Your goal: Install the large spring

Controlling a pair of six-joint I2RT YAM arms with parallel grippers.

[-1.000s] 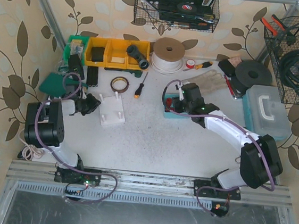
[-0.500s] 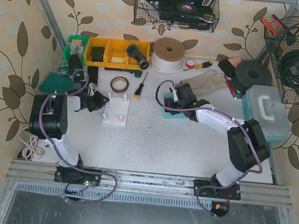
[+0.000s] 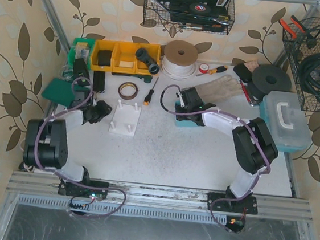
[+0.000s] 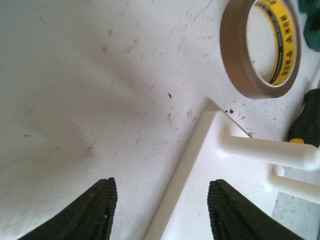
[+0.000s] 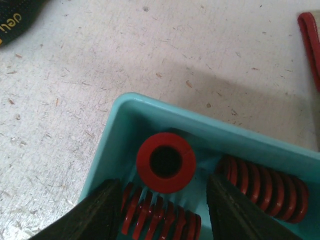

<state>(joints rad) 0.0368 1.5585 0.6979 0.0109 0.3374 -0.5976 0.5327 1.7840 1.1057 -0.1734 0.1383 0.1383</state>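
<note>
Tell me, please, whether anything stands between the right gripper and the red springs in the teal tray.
Nothing visible does. The right gripper hangs open directly over the tray, its fingers either side of the upright spring, with only air between. Two more springs lie flat beside it.

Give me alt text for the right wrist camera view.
A red spring stands on end in a teal tray, seen from above between the open jaws of the right gripper. Two more red springs lie on their sides beside it in the tray, which sits on a white table.

Partial yellow "de…" on black object (image 5: 17, 12)
</note>
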